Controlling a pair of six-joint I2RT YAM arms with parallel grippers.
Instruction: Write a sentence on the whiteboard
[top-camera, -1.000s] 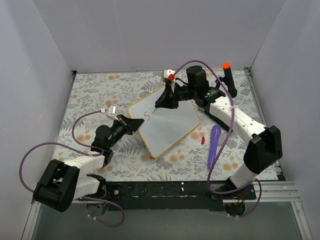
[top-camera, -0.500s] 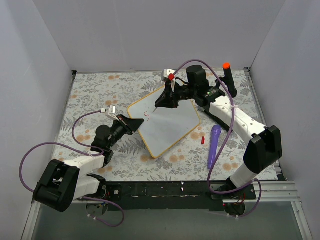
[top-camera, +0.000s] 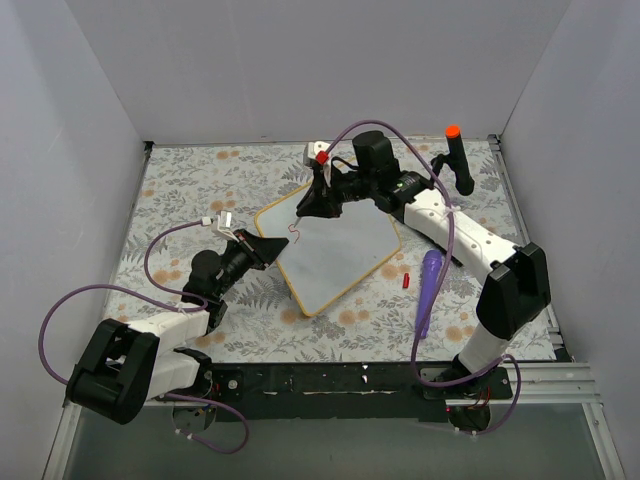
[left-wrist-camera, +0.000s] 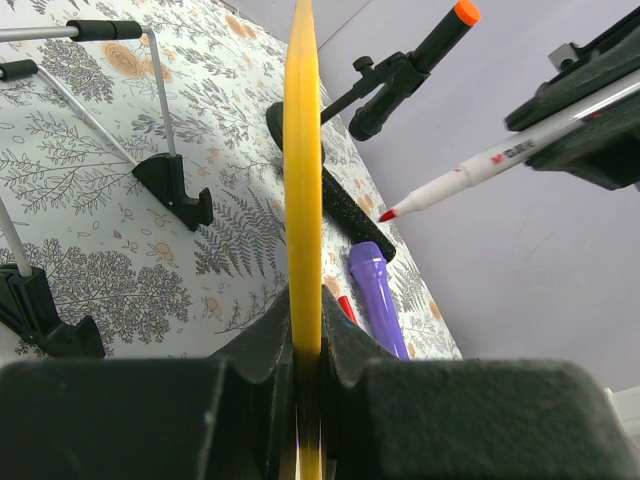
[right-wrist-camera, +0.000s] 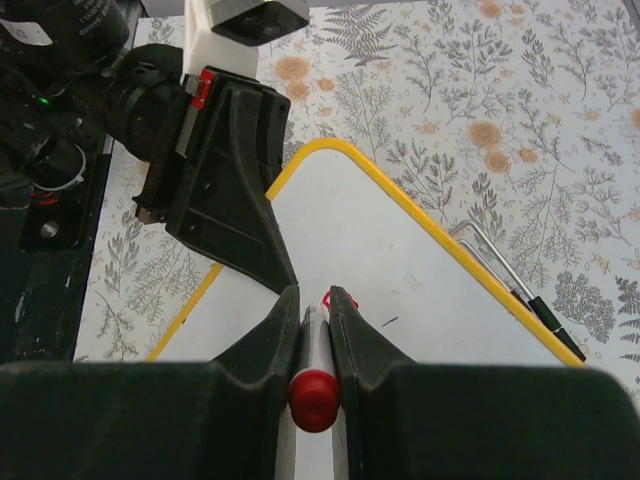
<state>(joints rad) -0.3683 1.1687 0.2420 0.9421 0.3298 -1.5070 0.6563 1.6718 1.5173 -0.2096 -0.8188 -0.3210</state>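
Whiteboard edge sits clamped in left tool, right tool pinching marker above it.

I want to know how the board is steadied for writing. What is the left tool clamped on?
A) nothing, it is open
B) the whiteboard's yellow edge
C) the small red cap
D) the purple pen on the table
B: the left tool is shut on the whiteboard, and the left wrist view shows the board's yellow frame pinched between the tool's two fingers.
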